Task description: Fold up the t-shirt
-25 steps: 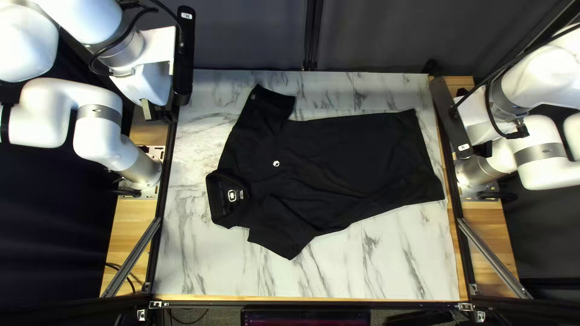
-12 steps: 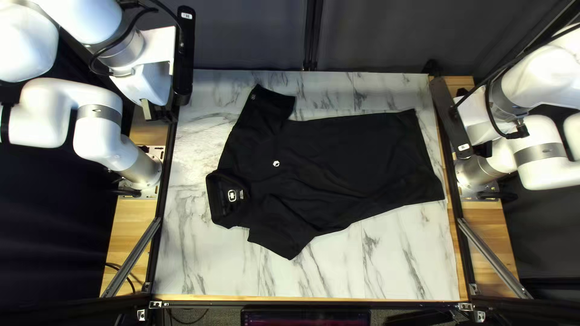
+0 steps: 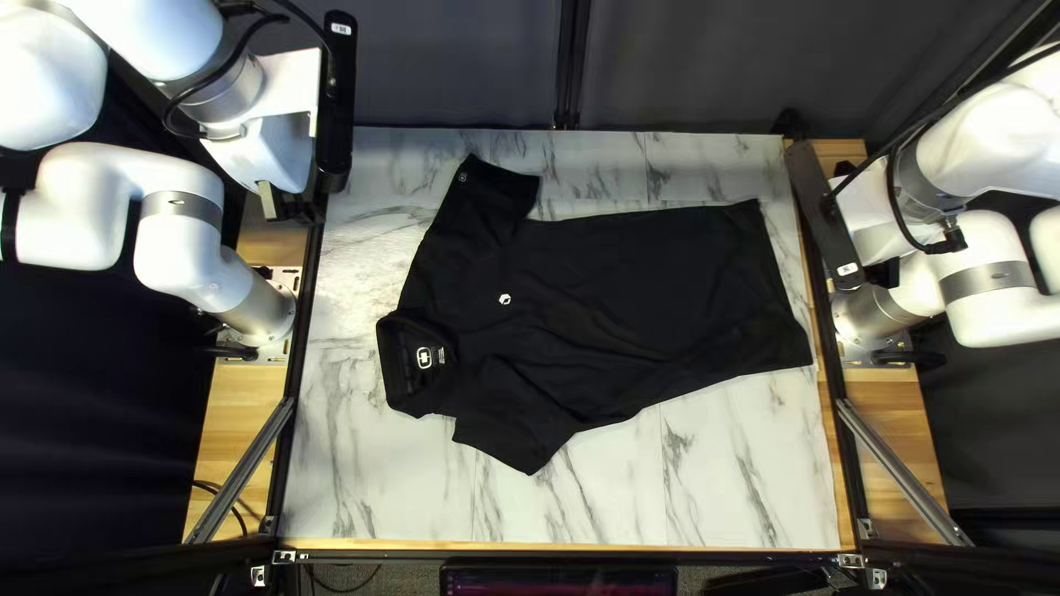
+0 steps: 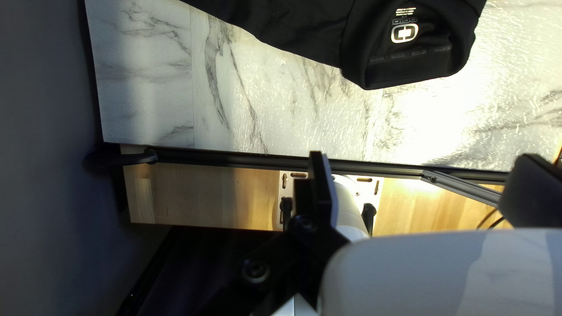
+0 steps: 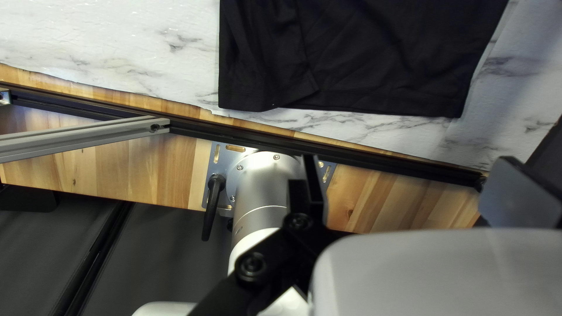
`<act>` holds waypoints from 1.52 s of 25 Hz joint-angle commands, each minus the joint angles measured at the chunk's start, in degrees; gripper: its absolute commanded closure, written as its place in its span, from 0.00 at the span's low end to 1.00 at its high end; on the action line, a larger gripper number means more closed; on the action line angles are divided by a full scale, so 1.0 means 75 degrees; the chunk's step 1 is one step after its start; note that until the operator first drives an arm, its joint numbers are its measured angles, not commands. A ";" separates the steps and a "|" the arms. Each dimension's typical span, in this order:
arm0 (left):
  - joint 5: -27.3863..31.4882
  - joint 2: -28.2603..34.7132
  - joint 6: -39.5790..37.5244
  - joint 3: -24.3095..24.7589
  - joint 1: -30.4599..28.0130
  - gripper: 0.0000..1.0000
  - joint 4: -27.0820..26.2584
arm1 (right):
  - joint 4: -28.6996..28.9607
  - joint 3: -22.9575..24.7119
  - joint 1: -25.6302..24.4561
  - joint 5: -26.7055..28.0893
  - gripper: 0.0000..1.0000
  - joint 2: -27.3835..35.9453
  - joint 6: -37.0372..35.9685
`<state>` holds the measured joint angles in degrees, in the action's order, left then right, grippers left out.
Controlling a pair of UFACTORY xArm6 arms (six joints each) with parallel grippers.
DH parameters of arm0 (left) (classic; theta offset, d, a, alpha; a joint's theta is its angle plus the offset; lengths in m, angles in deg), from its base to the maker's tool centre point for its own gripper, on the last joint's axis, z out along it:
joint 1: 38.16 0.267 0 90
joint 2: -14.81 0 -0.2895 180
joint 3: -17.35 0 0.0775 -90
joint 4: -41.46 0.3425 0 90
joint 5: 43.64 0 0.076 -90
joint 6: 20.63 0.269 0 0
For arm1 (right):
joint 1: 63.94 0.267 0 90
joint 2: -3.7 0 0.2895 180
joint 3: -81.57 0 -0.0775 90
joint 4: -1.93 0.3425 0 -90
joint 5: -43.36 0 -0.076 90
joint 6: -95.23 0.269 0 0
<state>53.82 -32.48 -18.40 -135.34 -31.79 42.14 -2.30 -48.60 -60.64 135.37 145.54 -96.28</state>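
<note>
A black collared t-shirt (image 3: 640, 287) lies on the marbled table, collar toward the left, hem toward the right, in the top left view. One sleeve stretches toward the far edge, the other toward the near edge; creases cross its near half. My left gripper (image 3: 271, 202) hangs off the table's far left corner. Past the right edge is my right gripper (image 3: 881, 274). The left wrist view shows the collar (image 4: 410, 58) ahead of my left gripper (image 4: 422, 184), fingers apart and empty. The hem (image 5: 351, 102) lies ahead of my right gripper (image 5: 414, 187), also open and holding nothing.
Black rails (image 3: 298, 331) run along the table's side edges, with grey diagonal braces (image 3: 905, 458) near the front corners. Bare marbled surface (image 3: 375, 486) shows around the shirt. A dark curtain (image 3: 685, 66) hangs behind.
</note>
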 commanded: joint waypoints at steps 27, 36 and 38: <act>-0.0274 -0.0206 -0.0089 0.0097 -0.0098 0.00 -0.0103 | 0.0000 0.0000 0.0000 0.0000 0.00 0.0000 0.0000; -0.3748 -0.2572 -0.2250 0.1101 -0.2311 0.00 0.0421 | 0.0000 0.0000 0.0000 0.0000 0.00 0.0000 0.0000; -0.4343 -0.3373 -0.2744 0.0944 -0.2706 0.00 0.0586 | 0.0000 0.0000 0.0000 0.0000 0.00 0.0000 0.0000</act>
<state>28.27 -50.04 -32.94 -127.96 -47.19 44.43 -2.30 -48.60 -60.64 135.37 145.54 -96.28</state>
